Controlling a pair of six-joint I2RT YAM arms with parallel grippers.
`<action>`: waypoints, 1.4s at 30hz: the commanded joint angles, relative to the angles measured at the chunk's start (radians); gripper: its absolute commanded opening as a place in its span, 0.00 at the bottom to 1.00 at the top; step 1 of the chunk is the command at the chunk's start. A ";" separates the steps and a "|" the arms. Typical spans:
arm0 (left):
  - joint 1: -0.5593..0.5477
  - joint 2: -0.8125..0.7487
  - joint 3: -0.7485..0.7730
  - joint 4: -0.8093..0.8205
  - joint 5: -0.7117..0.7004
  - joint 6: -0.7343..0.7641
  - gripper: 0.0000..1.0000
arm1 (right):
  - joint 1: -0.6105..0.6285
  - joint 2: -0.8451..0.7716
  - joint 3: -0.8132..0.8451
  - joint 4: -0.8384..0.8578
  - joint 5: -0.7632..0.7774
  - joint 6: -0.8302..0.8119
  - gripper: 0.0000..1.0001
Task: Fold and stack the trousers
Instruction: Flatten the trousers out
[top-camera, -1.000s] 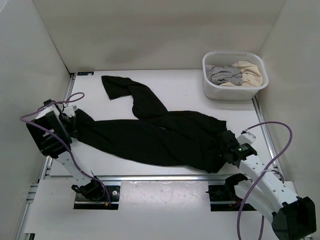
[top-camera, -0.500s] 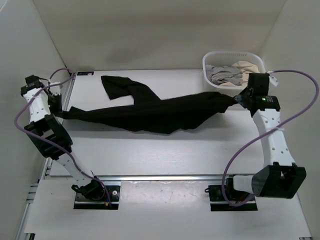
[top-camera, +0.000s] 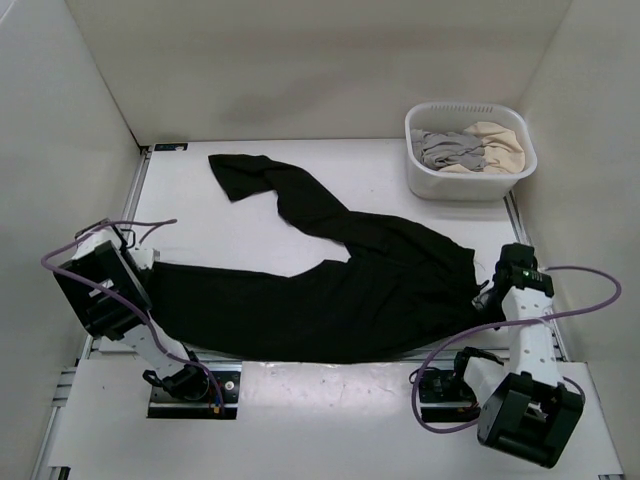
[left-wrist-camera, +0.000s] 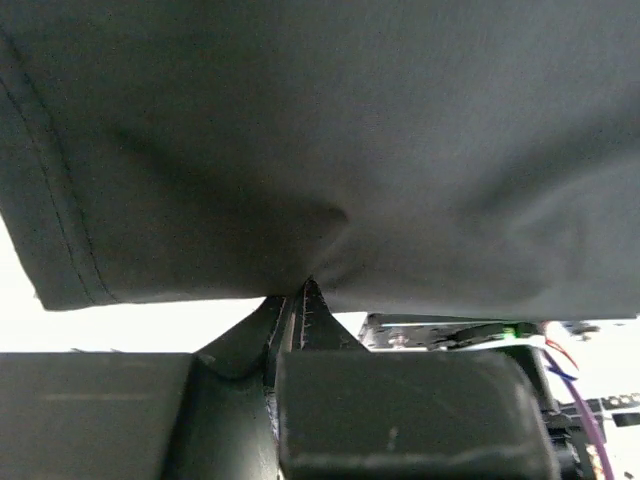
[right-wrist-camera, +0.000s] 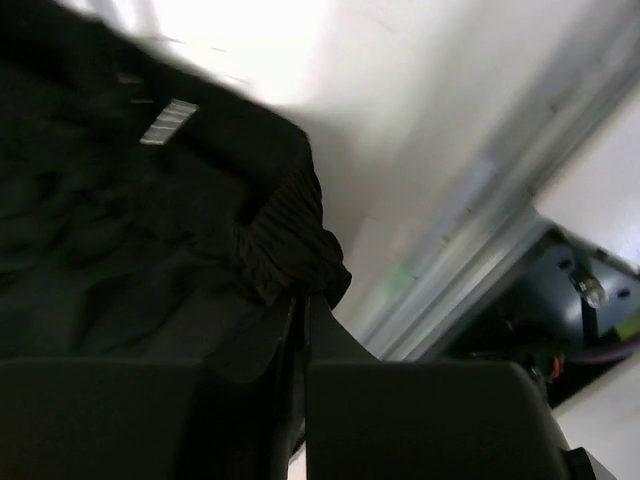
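The black trousers (top-camera: 330, 290) lie spread across the near half of the white table, one leg running left, the other bending up to the far left (top-camera: 240, 172). My left gripper (top-camera: 148, 272) is shut on the hem of the left leg (left-wrist-camera: 300, 150), at the table's left edge. My right gripper (top-camera: 490, 297) is shut on the ribbed waistband (right-wrist-camera: 285, 240) at the right edge. In the right wrist view a small grey label (right-wrist-camera: 167, 121) shows inside the waist.
A white basket (top-camera: 470, 185) with grey and beige garments stands at the back right. A metal rail (top-camera: 330, 357) runs along the table's near edge. White walls enclose the table on three sides.
Both grippers lifted the trousers and swung them toward the back, then brought them down near the front edge. The cloth now lies flatter and more spread out than a second ago.
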 joint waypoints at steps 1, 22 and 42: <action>0.021 -0.076 -0.054 0.062 -0.077 0.023 0.14 | -0.026 -0.041 -0.075 -0.072 0.050 0.077 0.00; 0.030 -0.161 0.193 -0.005 -0.114 0.004 0.60 | 0.051 -0.068 0.310 -0.179 0.344 0.091 0.99; -0.108 0.139 0.516 0.116 0.126 -0.134 0.63 | 0.082 0.483 0.394 0.261 0.047 -0.142 0.97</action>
